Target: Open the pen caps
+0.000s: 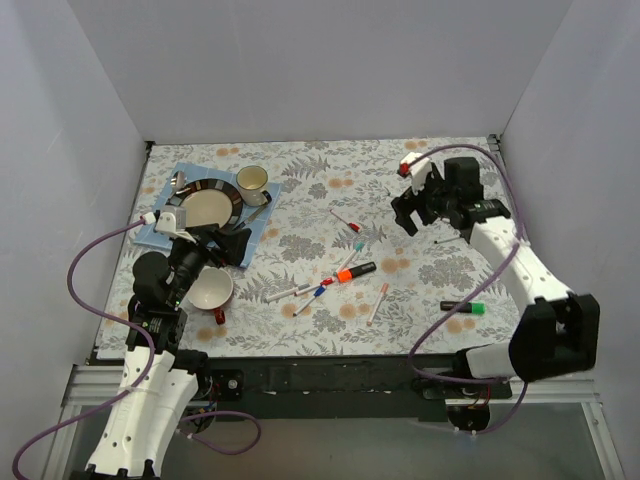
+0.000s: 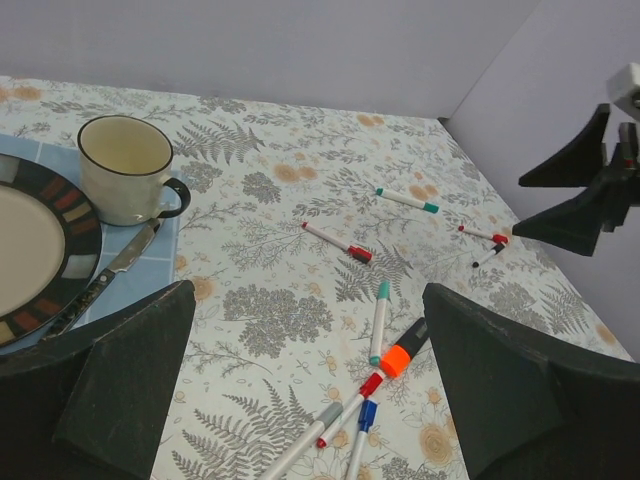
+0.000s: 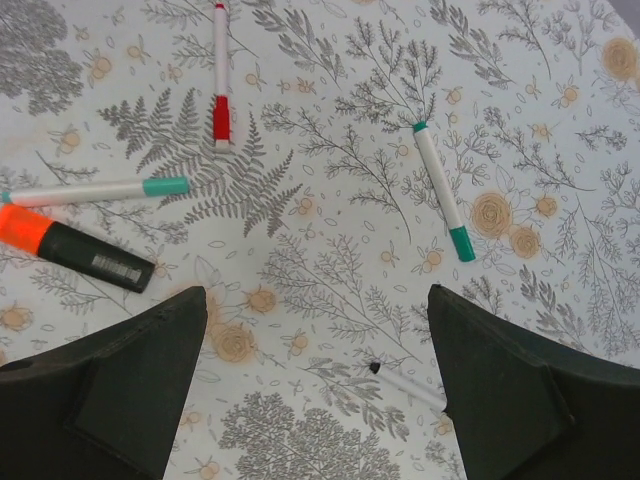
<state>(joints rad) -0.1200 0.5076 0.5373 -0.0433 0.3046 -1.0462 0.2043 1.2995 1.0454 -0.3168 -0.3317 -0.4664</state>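
Several pens lie on the floral tablecloth. In the left wrist view, a black marker's orange cap (image 2: 398,360), a red cap (image 2: 371,384), a blue cap (image 2: 366,415) and a teal-capped white pen (image 2: 378,320) cluster between and ahead of the fingers. My left gripper (image 2: 310,400) hangs open above them, holding nothing. My right gripper (image 3: 315,400) is open too, with a thin black-tipped pen (image 3: 405,385) on the cloth below it. Ahead of it lie a red cap (image 3: 222,118), a teal cap (image 3: 165,186), another teal-capped pen (image 3: 445,190) and the orange cap (image 3: 22,228). A green-capped marker (image 1: 463,307) lies at the right.
A blue placemat (image 1: 160,232) at the back left carries a striped plate (image 1: 222,187), a cream mug (image 2: 125,168) and a knife (image 2: 110,275). A bowl (image 1: 210,288) stands by the left arm. White walls close in the table on three sides.
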